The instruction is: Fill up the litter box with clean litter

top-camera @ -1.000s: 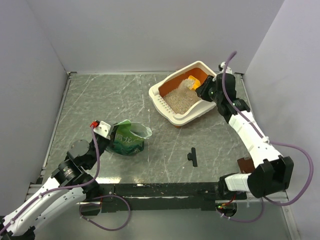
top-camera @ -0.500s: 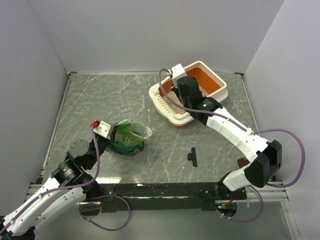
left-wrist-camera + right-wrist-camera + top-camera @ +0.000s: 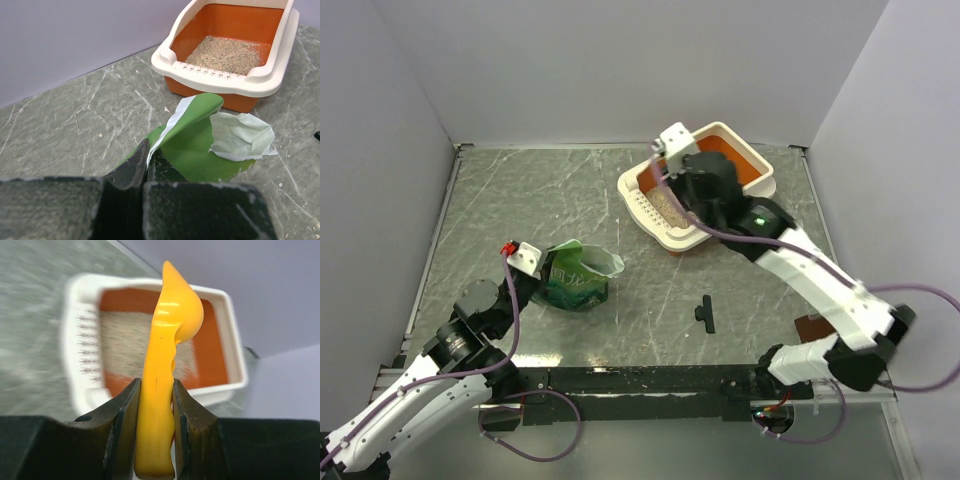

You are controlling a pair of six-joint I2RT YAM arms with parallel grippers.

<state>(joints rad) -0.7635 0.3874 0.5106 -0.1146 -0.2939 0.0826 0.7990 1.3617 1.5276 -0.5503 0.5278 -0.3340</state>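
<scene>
litter box (image 3: 215, 76): cream rim, orange inside | clean litter (image 3: 227, 50): beige, inside

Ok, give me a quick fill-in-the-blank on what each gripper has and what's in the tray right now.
1. The right gripper is shut on the handle of a yellow ____.
2. The left gripper is shut, pinching the edge of the crinkled ____ bag.
3. The clean litter lies in the litter box, which is cream-white outside and ____ inside.

Missing words: scoop; green; orange.
</scene>
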